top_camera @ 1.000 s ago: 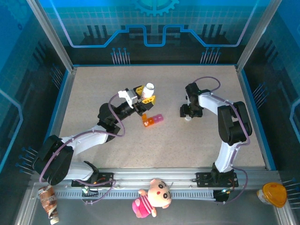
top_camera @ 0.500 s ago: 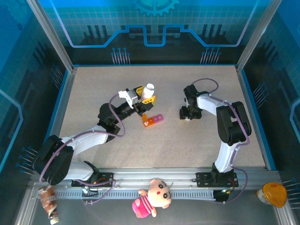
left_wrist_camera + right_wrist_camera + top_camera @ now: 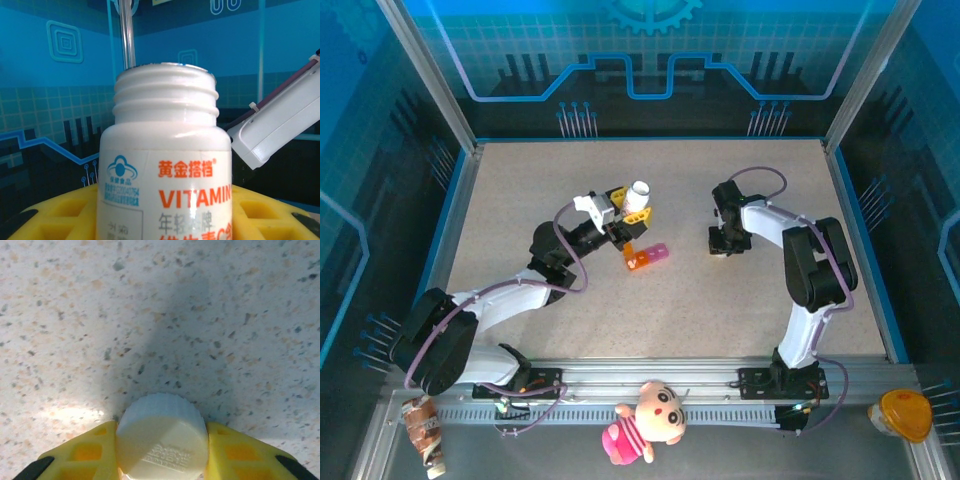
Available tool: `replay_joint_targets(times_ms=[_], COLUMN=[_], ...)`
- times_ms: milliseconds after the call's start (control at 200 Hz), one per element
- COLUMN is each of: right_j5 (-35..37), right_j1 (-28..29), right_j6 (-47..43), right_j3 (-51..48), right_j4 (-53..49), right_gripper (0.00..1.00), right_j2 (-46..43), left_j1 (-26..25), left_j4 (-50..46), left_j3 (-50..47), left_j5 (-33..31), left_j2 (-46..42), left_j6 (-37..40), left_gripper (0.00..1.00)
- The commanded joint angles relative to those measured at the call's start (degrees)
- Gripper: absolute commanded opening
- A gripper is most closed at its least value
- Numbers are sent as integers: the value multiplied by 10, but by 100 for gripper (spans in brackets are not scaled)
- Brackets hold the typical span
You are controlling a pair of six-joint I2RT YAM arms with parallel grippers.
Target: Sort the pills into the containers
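Left fingers (image 3: 55, 215) clamp the uncapped bottle (image 3: 165, 150); right fingers (image 3: 85, 452) pinch its cap (image 3: 162, 435). Over-tilting may spill pills past the containers (image 3: 646, 256) (just beside left fingers).

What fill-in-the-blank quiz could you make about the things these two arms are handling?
The white bottle in the left gripper reads ____ in big orange letters.
The right gripper pinches a round white cap between ____ fingers.
The small joined containers lying on the table are orange and ____.
Missing words: VITAMIN; yellow; pink.
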Motion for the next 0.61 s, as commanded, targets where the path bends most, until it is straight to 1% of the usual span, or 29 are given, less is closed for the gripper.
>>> replay_joint_targets(times_ms=[0, 150, 365, 600], right_j5=[-38, -66, -108, -178], right_j1=[10, 21, 36, 38], right_j6=[-2, -5, -14, -30], right_j3=[-1, 31, 113, 202], right_j4=[-15, -43, -99, -149], right_gripper=[31, 31, 31, 31], right_j2=[-65, -119, -183, -218], left_j1=[-4, -4, -6, -19], left_j4=[16, 20, 47, 55], left_j3=[-10, -18, -31, -31], left_j5=[-11, -17, -19, -19], left_j2=[-1, 17, 52, 85], left_j6=[15, 29, 44, 75], left_gripper=[0, 0, 0, 0])
